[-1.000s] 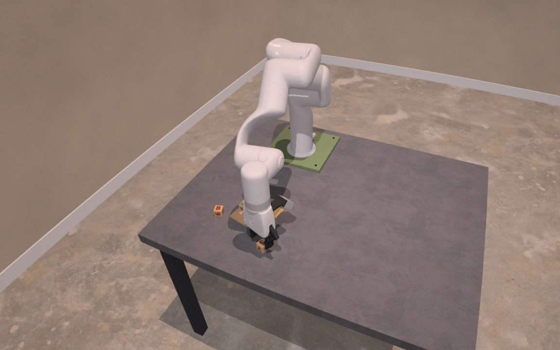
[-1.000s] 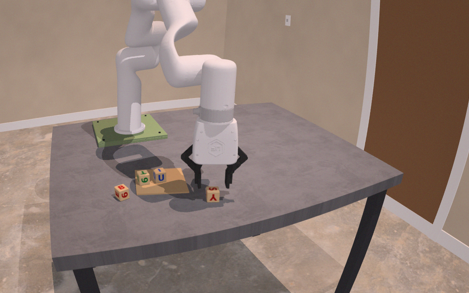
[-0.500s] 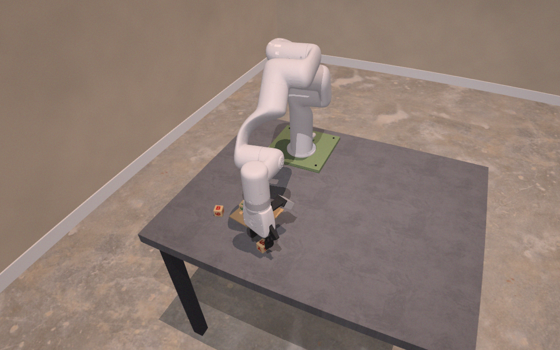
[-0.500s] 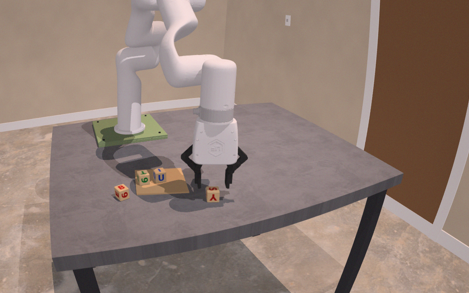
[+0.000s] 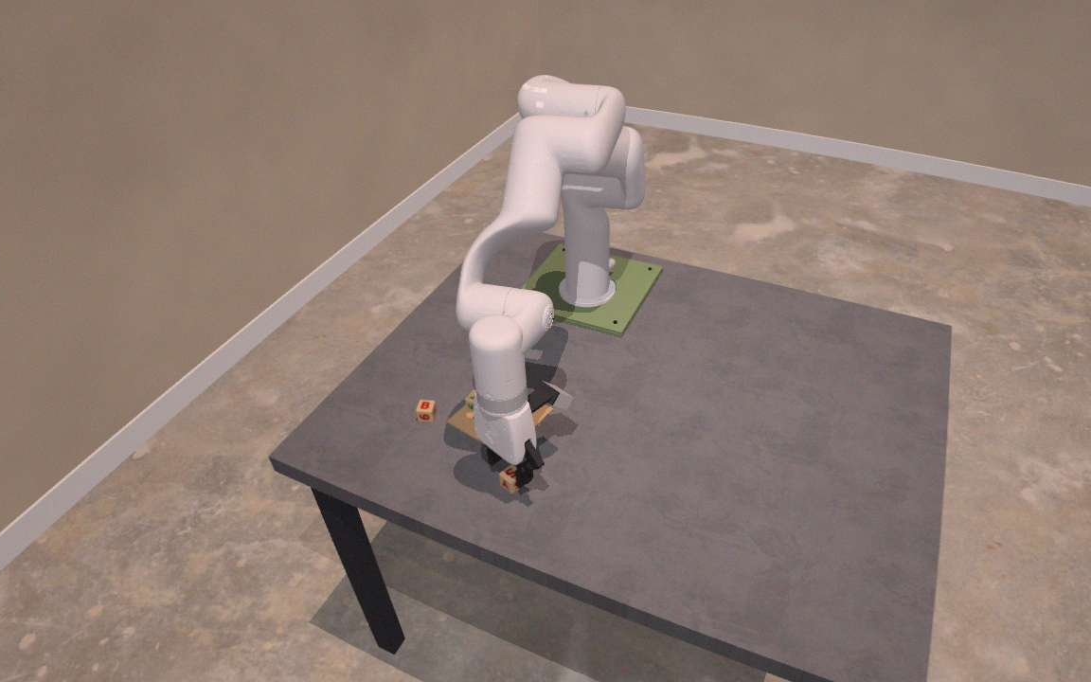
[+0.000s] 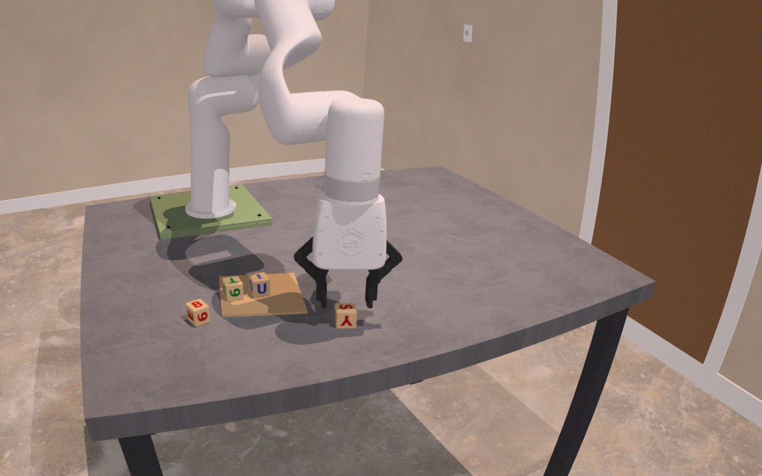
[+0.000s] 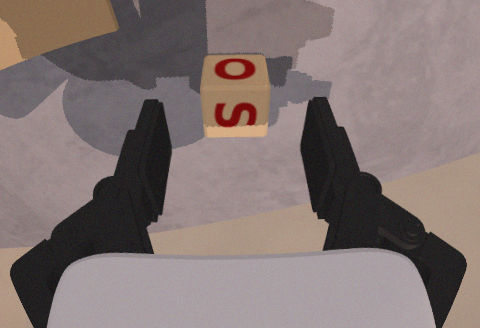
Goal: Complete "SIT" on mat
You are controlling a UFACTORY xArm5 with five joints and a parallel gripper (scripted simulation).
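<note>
Jaws: parted wide, holding nothing; gripper hangs over the S block, fingers either side of it, apart from its faces.
S block: on the table, off the mat, just beside its edge; S on top, Y on a side.
Mat: carries two blocks, side by side.
B block: on the table, near the mat's other side.
</note>
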